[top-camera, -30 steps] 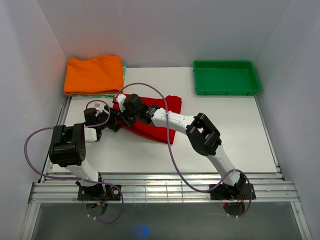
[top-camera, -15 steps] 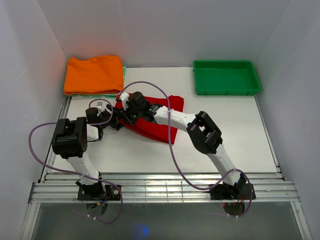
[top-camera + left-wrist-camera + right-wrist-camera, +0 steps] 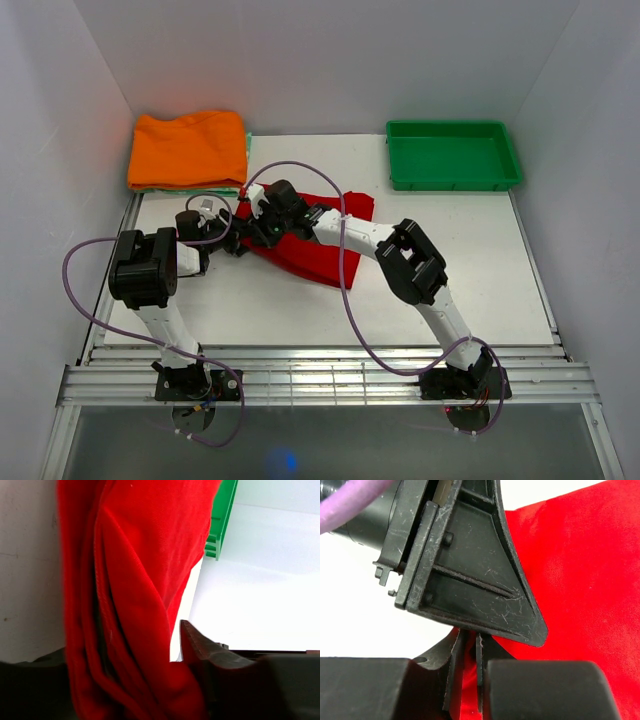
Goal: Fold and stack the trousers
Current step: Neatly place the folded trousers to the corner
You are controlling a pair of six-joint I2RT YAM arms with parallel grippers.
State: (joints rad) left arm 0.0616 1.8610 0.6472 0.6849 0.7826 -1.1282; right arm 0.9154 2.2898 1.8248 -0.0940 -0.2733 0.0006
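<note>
White tabletop [image 3: 480,270] — ribbed, creased red trousers [image 3: 300,262]

Left gripper [image 3: 238,244] blocks right gripper [image 3: 253,231], apparently touching; table [image 3: 470,262] beside trousers [image 3: 305,260] open.

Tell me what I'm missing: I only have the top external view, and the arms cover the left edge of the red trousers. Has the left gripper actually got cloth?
Observer: Yes. In the left wrist view the red trousers sit bunched in folds between the fingers of the left gripper.
Operator: And the right one?
Observer: The right gripper has its fingers almost together, with a thin strip of red cloth showing between them.
Operator: How near are the two grippers to each other?
Observer: Very near. A black part of the left gripper fills much of the right wrist view, directly ahead of the right fingers.
</note>
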